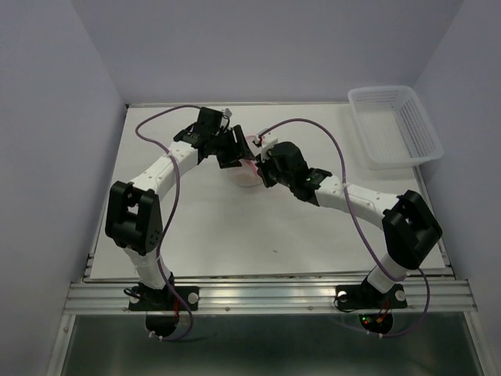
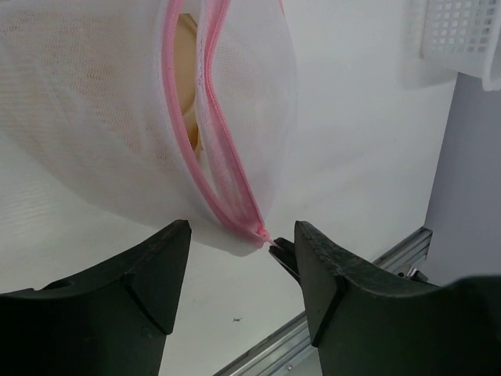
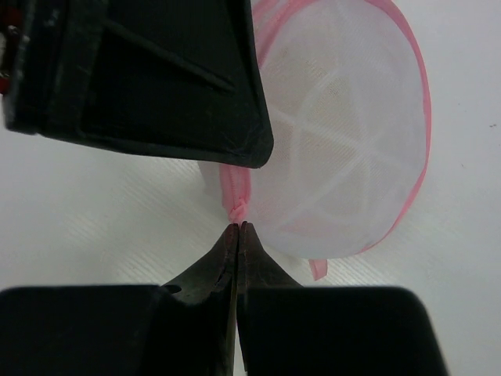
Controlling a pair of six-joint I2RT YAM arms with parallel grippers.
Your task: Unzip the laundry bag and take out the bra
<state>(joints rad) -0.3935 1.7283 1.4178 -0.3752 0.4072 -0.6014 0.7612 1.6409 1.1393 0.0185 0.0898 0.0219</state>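
1. The table (image 1: pixel 219 235) carries both arms. The basket (image 1: pixel 391 125) sits well apart, beyond the right claw (image 3: pixel 237 229) and off to its right.
2. The left claw (image 2: pixel 243 235) has its jaws apart and holds nothing. They straddle the bag's near end. The right claw's tips are pressed tight together, pinching the pink end of the zipper (image 2: pixel 223 168).
3. The laundry bag (image 2: pixel 94 117) hangs above the table from the right claw, just ahead of both claws, caught between them.
4. The bra (image 2: pixel 188 86) sits inside the bag, ahead of the left claw and untouched. Removing it is the step left to do.
5. The zipper's two pink edges stand parted along the length in view, so the unzipping looks well advanced, perhaps finished.
6. Only the left wrist view shows the gap and the beige fabric within. Only the right wrist view shows the pinch clearly, though there the bag shows mesh and white ribs alone. From overhead the claws hide most of the bag.
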